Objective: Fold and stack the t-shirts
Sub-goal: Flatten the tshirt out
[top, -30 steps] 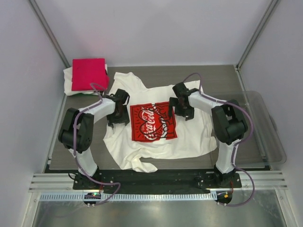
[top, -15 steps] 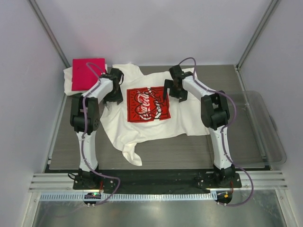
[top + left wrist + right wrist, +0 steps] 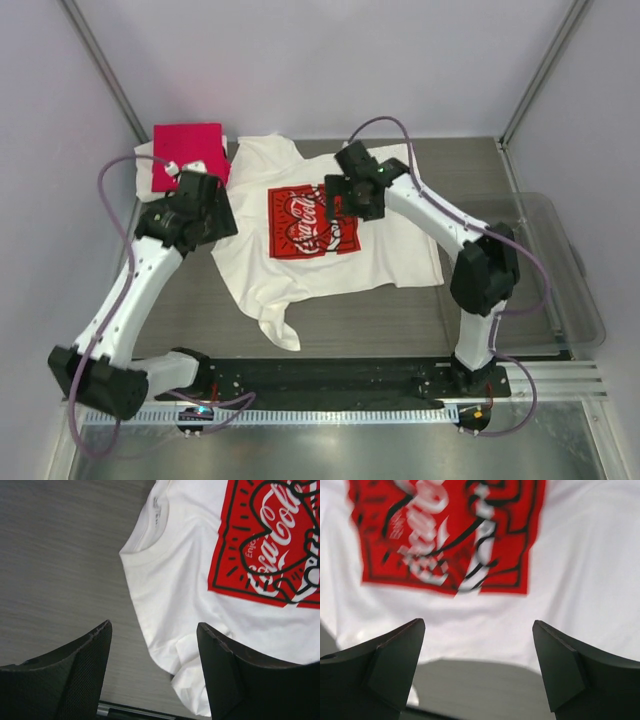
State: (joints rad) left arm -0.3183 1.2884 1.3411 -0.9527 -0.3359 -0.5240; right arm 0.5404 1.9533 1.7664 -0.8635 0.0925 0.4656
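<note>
The white Coca-Cola t-shirt [image 3: 330,265] lies spread face up in the middle of the table, red print [image 3: 313,220] showing, with one sleeve bunched toward the near edge. My left gripper [image 3: 205,218] is open and empty, raised beside the shirt's left shoulder. The left wrist view shows the collar [image 3: 154,511] and print [image 3: 270,540] beyond the open left gripper [image 3: 154,626]. My right gripper [image 3: 352,195] is open and empty above the print's right edge. In the right wrist view the right gripper [image 3: 479,622] hangs above the shirt [image 3: 570,580]. The folded crimson-pink shirt [image 3: 187,155] lies on another white shirt [image 3: 147,165] at the back left.
A clear plastic tub [image 3: 565,270] stands at the right edge of the table. Bare grey table [image 3: 470,170] shows at the back right and along the near edge in front of the shirt. The enclosure walls stand close on both sides.
Both grippers dragged the Coca-Cola shirt toward the back left, then lifted off it. The left arm has swung up and left; the shirt now lies still.
</note>
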